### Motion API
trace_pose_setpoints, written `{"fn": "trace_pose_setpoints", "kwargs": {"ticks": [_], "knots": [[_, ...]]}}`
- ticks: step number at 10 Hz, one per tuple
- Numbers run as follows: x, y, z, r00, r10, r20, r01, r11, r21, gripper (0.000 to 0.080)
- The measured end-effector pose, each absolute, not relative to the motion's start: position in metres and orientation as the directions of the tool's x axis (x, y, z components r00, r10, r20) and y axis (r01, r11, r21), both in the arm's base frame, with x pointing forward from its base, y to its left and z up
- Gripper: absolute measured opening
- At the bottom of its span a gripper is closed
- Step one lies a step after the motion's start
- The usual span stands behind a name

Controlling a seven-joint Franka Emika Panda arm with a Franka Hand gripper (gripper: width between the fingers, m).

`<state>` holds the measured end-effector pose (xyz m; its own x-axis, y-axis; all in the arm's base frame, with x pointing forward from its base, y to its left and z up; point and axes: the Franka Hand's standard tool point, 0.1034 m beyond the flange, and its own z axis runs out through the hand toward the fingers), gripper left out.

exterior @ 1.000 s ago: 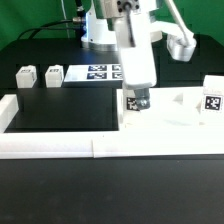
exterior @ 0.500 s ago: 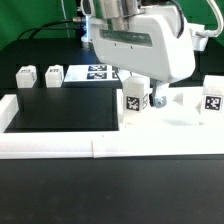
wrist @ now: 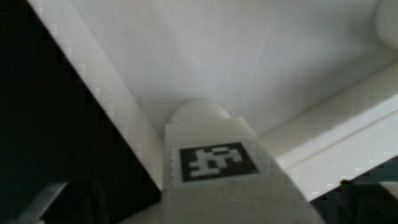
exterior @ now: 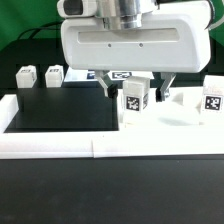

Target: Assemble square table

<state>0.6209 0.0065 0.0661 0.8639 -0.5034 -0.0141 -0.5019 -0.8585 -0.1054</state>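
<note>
The white tabletop panel lies flat on the exterior view's right, against the border wall. One white tagged leg stands upright on its near left corner. My gripper hangs over this leg, broadside to the camera, with one dark finger on each side and gaps to the leg, so it is open. In the wrist view the leg rises between the fingers above the panel. Another leg stands at the panel's right edge. Two more legs stand at the far left.
The long low white border wall runs along the front and the left. The marker board lies at the back, partly hidden by my hand. Black table surface lies left of the panel.
My hand has turned about its vertical axis from edge-on to broadside above the leg. The fingers, close on the leg one second ago, now stand apart from it. The leg stays upright.
</note>
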Motion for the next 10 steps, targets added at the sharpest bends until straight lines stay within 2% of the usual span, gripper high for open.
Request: {"fn": "trace_pose_setpoints", "kwargs": {"ticks": [1,2,3,4,6,8,10], "knots": [[0.6209,0.0065,0.0661,0.852,-0.523,-0.016,-0.522,-0.847,-0.105,0.054],[0.6209,0.0064,0.0661,0.853,-0.521,-0.016,-0.519,-0.848,-0.105,0.054],[0.6209,0.0068,0.0661,0.842,-0.54,-0.019,-0.539,-0.836,-0.106,0.0355],[0.6209,0.007,0.0662,0.794,-0.607,-0.028,-0.607,-0.788,-0.105,0.029],[0.6212,0.007,0.0665,0.687,-0.725,-0.046,-0.725,-0.681,-0.102,0.029],[0.6235,0.0049,0.0677,0.43,-0.898,-0.094,-0.901,-0.419,-0.111,0.029],[0.6234,0.0053,0.0645,0.058,-0.986,-0.159,-0.994,-0.041,-0.102,0.029]]}}
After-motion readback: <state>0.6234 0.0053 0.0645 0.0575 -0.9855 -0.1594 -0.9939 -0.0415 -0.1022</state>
